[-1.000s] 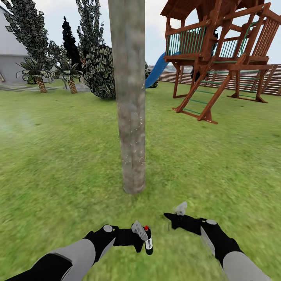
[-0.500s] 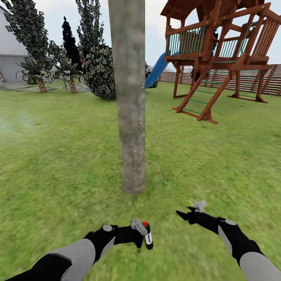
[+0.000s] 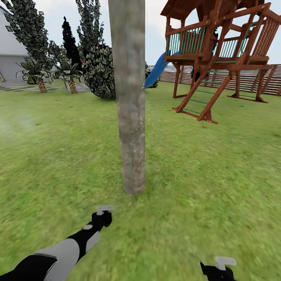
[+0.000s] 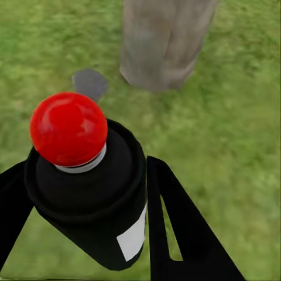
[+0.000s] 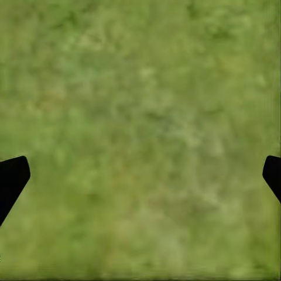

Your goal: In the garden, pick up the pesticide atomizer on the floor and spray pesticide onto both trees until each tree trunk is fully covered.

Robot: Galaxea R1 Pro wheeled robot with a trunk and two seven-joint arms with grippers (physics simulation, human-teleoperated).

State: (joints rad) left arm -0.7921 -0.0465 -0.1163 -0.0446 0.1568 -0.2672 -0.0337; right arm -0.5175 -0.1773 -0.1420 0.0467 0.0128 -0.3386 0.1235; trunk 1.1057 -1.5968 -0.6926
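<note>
A thick grey-brown tree trunk point(image 3: 131, 101) rises from the lawn straight ahead, dotted with tiny white specks on its lower right side. My left gripper point(image 3: 104, 212) is stretched towards the trunk's base, a short way in front of it. In the left wrist view the gripper point(image 4: 88, 167) is shut on the pesticide atomizer point(image 4: 93, 199), a black bottle with a red round top and a white label. The bottle points at the foot of the trunk point(image 4: 164, 41). My right gripper point(image 3: 217, 268) hangs low at the picture's bottom edge, and its fingers point(image 5: 12, 178) stand wide apart over bare grass.
A wooden playset point(image 3: 218, 50) with a blue slide point(image 3: 157, 70) stands at the back right before a slatted fence point(image 3: 249, 80). Short palms point(image 3: 39, 76) and dark narrow trees point(image 3: 70, 43) line the back left. Green lawn point(image 3: 218, 164) lies all around the trunk.
My left arm has swung from pointing right to pointing forward at the trunk, carrying the atomizer. My right arm has drawn back and down to the lower right edge.
</note>
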